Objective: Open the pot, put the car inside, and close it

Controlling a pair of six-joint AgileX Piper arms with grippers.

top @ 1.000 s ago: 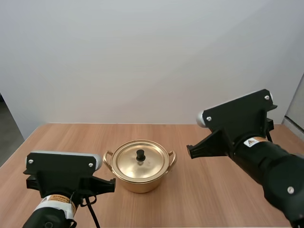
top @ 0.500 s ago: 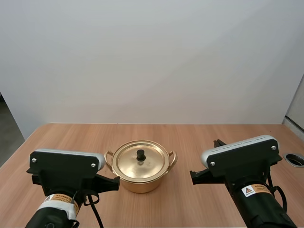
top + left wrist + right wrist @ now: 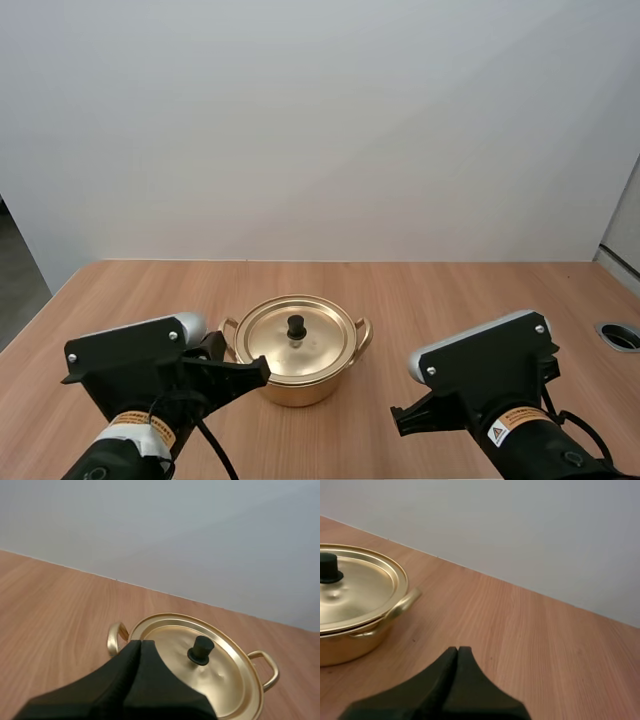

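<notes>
Left wrist view: left end effector (image 3: 140,645) closed, empty, pointed toward small black knob (image 3: 200,649) on lidded round golden metal pot (image 3: 227,672), centred on wooden desk (image 3: 450,300); likely staging the lid lift. Right end effector (image 3: 458,651) closed, parked beside pot.

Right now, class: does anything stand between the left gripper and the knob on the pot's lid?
Nothing visible does. The left gripper, fingers shut, hangs at the rim of the lid; only bare lid lies between it and the knob.
</notes>
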